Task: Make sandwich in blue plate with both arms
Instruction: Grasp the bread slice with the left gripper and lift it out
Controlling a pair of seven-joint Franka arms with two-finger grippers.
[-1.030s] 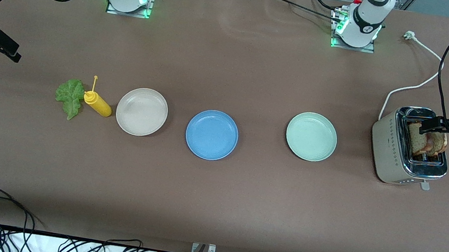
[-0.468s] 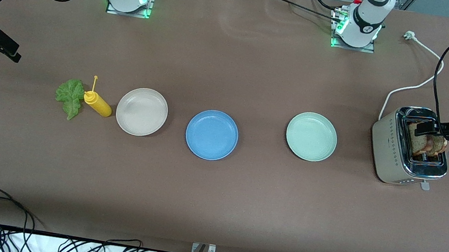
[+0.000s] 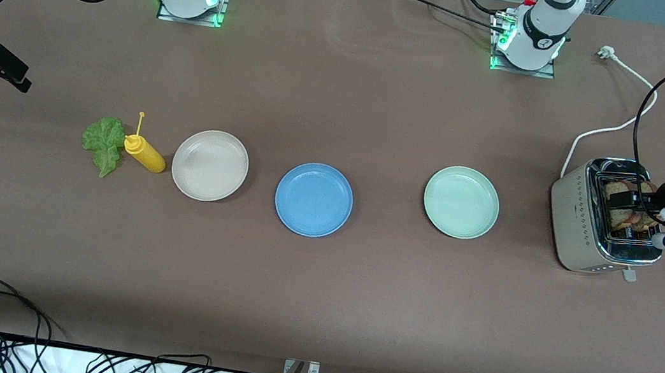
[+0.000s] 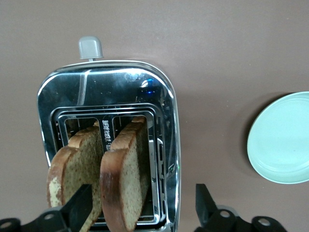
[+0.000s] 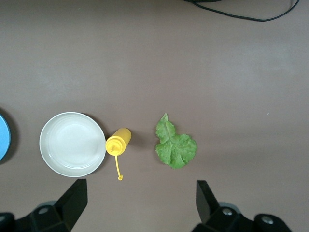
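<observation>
Brown wholegrain bread slices (image 4: 104, 176) stand in the silver toaster (image 4: 161, 145), where our left tool (image 4: 140, 212) hangs open astride them, so we judge them light, crumbly, best pinched across the flat faces, while the right tool (image 5: 140, 205) waits open.

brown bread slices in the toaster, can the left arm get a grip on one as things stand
Probably yes. The two brown wholegrain bread slices stand upright, poking out of the shiny silver toaster. The left gripper hangs open right above, its fingers either side of one slice.
</observation>
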